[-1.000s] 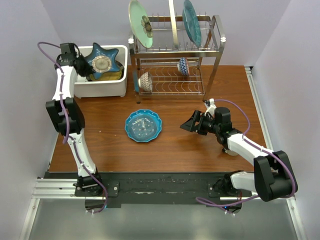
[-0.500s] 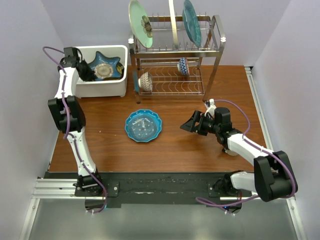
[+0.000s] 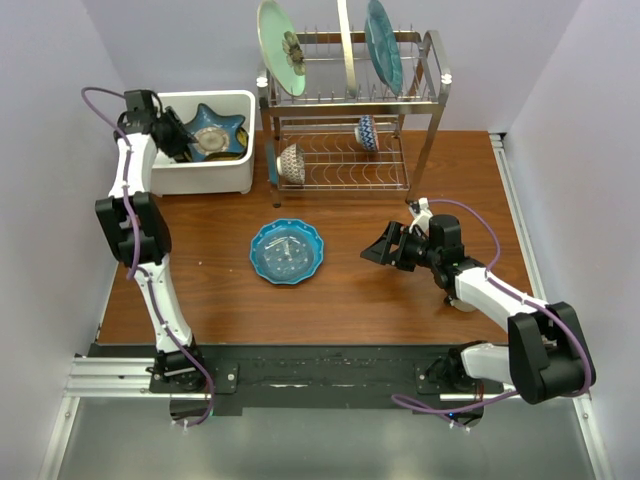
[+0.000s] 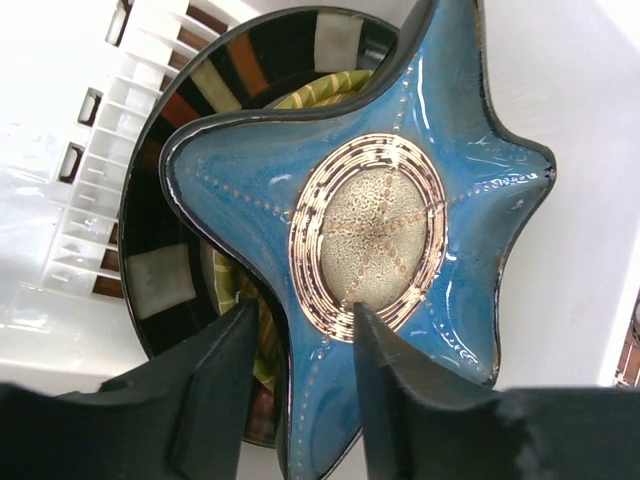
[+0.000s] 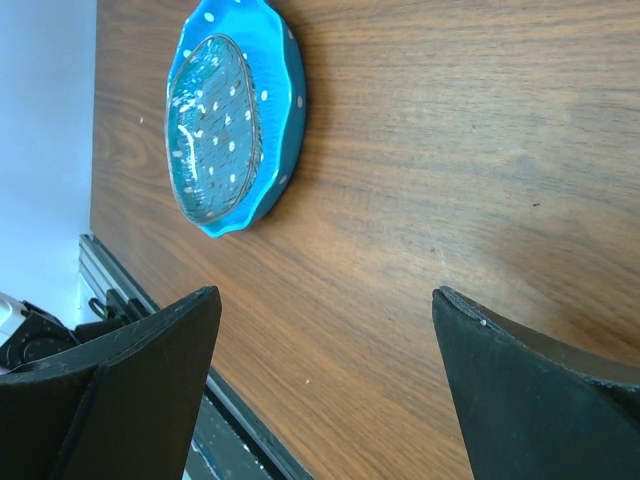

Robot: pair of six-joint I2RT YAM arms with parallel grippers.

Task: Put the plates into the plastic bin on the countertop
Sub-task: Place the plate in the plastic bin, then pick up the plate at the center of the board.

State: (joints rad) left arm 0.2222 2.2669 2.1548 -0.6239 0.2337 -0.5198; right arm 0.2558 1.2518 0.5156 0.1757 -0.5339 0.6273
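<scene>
Wood table, pale lilac walls

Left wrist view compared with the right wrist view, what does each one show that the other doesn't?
Only the left wrist view: a dark blue star-shaped plate lying on a black-striped round plate inside the white plastic bin, with the left gripper parted around one of the star's points. Only the right wrist view: a turquoise scalloped dotted plate lying flat on the wooden tabletop, beyond the wide-open right gripper, which holds nothing. Shared: no object appears in both; each shows its own black fingers apart and a plate ahead.
</scene>
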